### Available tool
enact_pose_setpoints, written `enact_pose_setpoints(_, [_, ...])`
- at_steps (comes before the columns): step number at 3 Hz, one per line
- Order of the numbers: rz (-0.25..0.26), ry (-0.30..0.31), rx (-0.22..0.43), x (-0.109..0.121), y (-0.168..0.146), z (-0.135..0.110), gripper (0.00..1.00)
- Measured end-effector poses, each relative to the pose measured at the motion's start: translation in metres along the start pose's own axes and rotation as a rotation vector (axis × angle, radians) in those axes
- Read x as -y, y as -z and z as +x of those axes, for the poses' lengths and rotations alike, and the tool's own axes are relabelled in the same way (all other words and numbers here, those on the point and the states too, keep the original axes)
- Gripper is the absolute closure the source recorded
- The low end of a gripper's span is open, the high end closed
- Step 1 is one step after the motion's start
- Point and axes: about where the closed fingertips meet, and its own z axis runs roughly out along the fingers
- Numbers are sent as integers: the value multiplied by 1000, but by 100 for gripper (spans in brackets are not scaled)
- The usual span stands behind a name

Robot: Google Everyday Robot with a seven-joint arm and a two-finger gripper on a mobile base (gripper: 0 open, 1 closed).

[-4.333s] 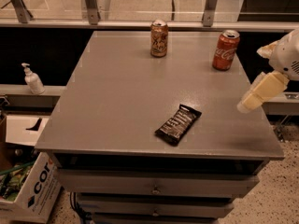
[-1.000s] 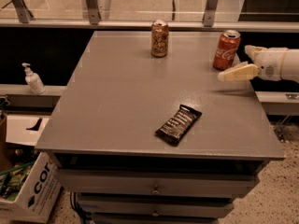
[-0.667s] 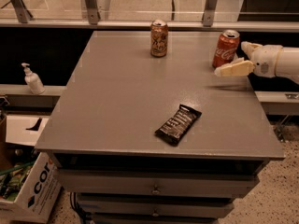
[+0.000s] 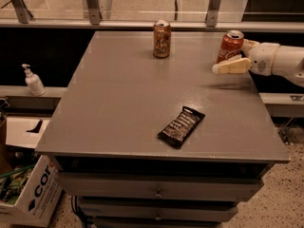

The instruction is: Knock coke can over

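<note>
The coke can (image 4: 229,45), red with white script and a silver top, stands upright near the far right edge of the grey table (image 4: 123,108). My gripper (image 4: 236,56) reaches in from the right at can height. It is open: one cream finger (image 4: 230,66) lies just in front of the can's base and the other (image 4: 248,43) is beside the can's upper right. The white wrist (image 4: 278,61) extends off to the right.
A gold-patterned can (image 4: 162,39) stands upright at the far middle of the table. A dark snack wrapper (image 4: 181,126) lies near the front. A soap dispenser (image 4: 33,80) and a cardboard box (image 4: 28,194) are on the left, off the table.
My gripper has moved left and farther onto the table, from beside the table's right edge to right against the coke can. The can is still upright in the same spot.
</note>
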Motion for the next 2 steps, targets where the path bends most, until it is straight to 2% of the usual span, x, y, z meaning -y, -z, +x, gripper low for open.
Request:
enact_pose_setpoints(1, [-28,-8,27,-11,-3,-5,0])
enact_pose_setpoints(2, [-84,-15,63,-36,2,-19,0])
